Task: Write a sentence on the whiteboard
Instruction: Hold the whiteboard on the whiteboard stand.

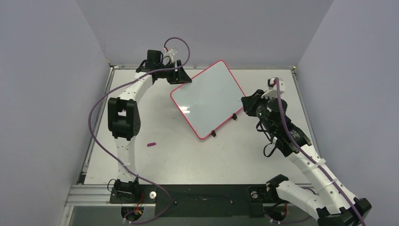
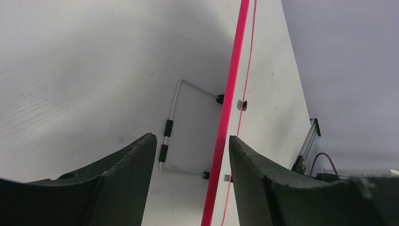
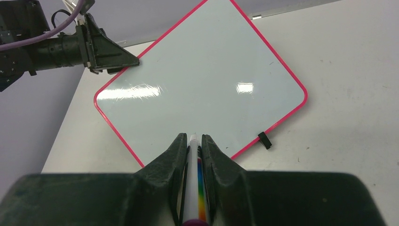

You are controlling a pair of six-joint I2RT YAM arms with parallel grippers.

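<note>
The whiteboard [image 1: 207,96] with a red-pink rim stands tilted on the table, its face blank, with no sentence on it; it also shows in the right wrist view [image 3: 202,80]. My left gripper [image 1: 181,77] is open at the board's far left corner. In the left wrist view [image 2: 190,139] its jaws straddle the board's rim [image 2: 230,94], which runs closer to the right finger. My right gripper [image 1: 247,104] is shut on a white marker pen [image 3: 193,179] with a rainbow stripe. The pen's tip points at the board just above its near edge.
A small purple cap [image 1: 151,144] lies on the table left of centre. Black clips [image 1: 212,133] sit on the board's near rim. A wire stand [image 2: 171,108] props the board from behind. Grey walls close in on both sides.
</note>
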